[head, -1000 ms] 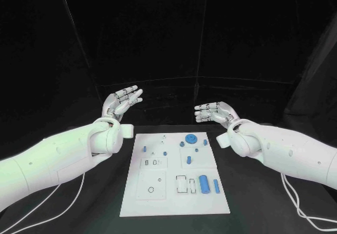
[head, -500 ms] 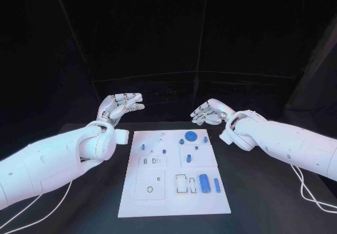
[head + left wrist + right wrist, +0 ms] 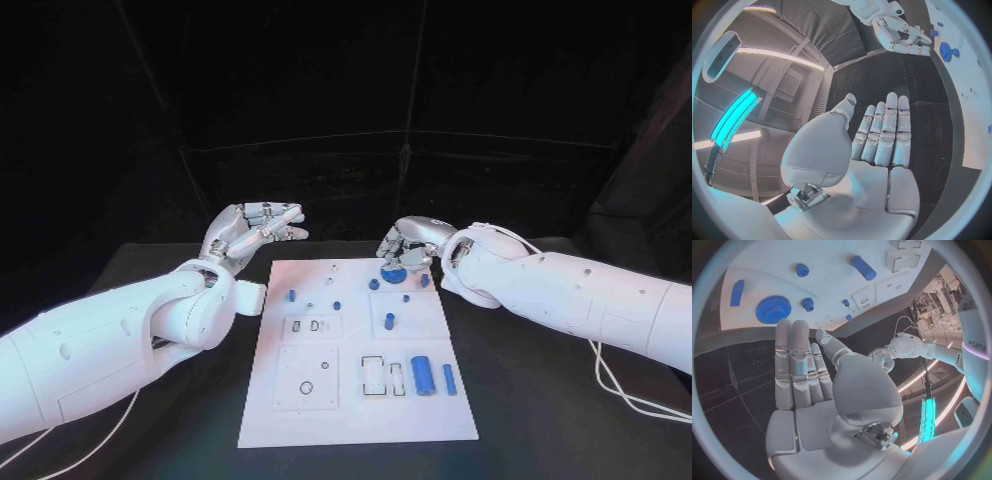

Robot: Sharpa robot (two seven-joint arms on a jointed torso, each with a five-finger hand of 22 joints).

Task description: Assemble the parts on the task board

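I am seeing my right hand hovering empty, fingers apart, just above the blue gear, with nothing between them, while the blue cylinder is lying lengthwise on the task board nearer me.

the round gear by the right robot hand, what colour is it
Blue; the gear shows best in the right wrist view, lying on the white task board.

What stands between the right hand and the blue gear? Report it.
Nothing visible. The right hand hovers open at the far edge of the task board, fingers just above the blue gear, with nothing between them.
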